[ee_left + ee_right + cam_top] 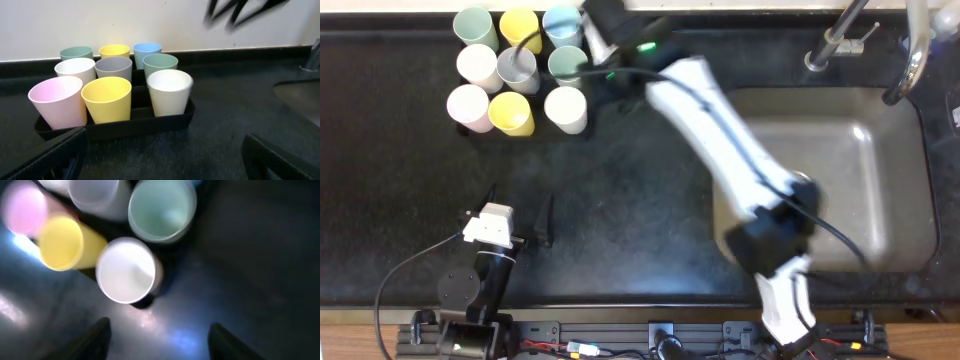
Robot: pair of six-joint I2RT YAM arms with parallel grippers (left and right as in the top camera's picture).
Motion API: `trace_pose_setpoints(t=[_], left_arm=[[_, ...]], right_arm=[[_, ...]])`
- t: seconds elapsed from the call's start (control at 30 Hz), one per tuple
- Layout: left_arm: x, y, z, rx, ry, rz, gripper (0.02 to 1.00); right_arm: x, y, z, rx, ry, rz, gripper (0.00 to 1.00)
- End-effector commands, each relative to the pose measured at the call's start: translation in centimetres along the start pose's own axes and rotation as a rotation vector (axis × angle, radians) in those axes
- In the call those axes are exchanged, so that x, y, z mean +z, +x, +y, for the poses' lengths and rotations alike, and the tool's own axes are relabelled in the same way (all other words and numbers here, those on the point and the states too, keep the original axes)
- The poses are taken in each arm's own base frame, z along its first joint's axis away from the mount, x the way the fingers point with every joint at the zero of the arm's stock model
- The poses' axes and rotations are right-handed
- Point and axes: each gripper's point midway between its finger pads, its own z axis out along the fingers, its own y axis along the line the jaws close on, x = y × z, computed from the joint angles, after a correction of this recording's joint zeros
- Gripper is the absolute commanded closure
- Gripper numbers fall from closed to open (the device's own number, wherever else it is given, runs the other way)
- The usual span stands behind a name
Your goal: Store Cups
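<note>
Seemingly the storing is done: the right gripper [160, 336] hangs wide and empty by the white cup [125, 271] in the tray [142, 125]; withdrawing cleanly seems next.

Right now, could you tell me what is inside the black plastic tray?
Nine upright plastic cups: pink, yellow, white nearest; white, grey, green in the middle; green, yellow, blue farthest. The black plastic tray's floor and the cups' bases are hidden behind its wall.

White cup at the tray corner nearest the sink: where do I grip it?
Probably pinch the white cup by its rim from above, one finger inside, on its side toward the sink: it stands upright; the yellow cup and green cup flank two sides.
</note>
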Motion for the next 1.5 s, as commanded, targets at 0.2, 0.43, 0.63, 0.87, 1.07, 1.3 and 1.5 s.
trace_pose_setpoints(t=[0.2,0.43,0.63,0.87,1.07,1.3,1.5], left_arm=[[0.0,0.0,0.1,0.022,-0.004,-0.003,0.018],[0.0,0.0,0.1,0.022,-0.004,-0.003,0.018],[0.0,0.0,0.1,0.022,-0.004,-0.003,0.018],[0.0,0.0,0.1,0.022,-0.004,-0.003,0.018],[0.0,0.0,0.1,0.022,-0.004,-0.003,0.018],[0.0,0.0,0.1,0.022,-0.004,-0.003,0.018],[0.0,0.0,0.1,0.022,-0.004,-0.003,0.018]], right_arm=[[-21.8,-0.8,-10.7,0.021,0.184,-0.397,0.020],[-27.4,7.0,-12.5,0.049,0.286,-0.630,0.003],[-29.7,13.4,-10.7,-0.017,0.315,-0.884,0.005],[-29.8,18.1,-10.1,-0.083,0.351,-1.140,0.005],[-27.0,20.7,-11.4,-0.096,0.391,-1.232,0.003],[-21.1,22.8,-13.9,-0.065,0.412,-1.184,0.003],[-15.1,24.3,-16.2,-0.030,0.404,-1.082,0.003]])
